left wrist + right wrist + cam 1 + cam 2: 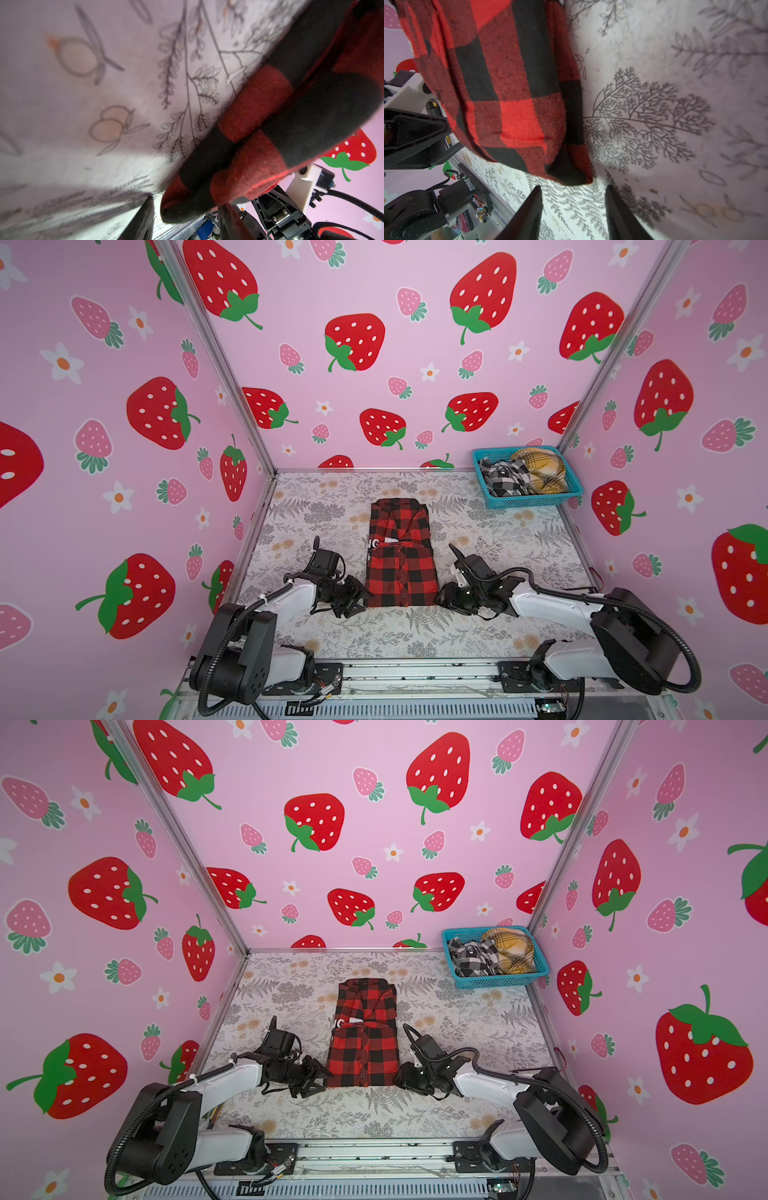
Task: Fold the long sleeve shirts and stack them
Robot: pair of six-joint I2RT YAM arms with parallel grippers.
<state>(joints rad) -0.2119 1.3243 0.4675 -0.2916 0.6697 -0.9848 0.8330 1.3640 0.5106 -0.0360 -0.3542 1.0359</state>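
Two arms reach low over the table (395, 639), elbows bent outward and wrists turned in toward the near edge of the red shirt (401, 568). The shirt lies folded into a tall rectangle, with white letters peeping from under the upper fold. The left gripper (367, 595) meets the shirt's near left corner. In the left wrist view its fingers (143, 218) stand apart with the thick folded corner filling the gap, and whether they pinch it cannot be told. The right gripper (441, 597) sits just off the near right corner, jaws partly spread and empty, with the corner just ahead of its fingertips (532, 209). There are three shirts in all: the red one, plus a black-and-white shirt (500, 477) and a yellow shirt (540, 470) heaped in the single blue basket (528, 502), well beyond the red shirt to its right. In both top views the gripper bodies cover the red shirt's two near corners.
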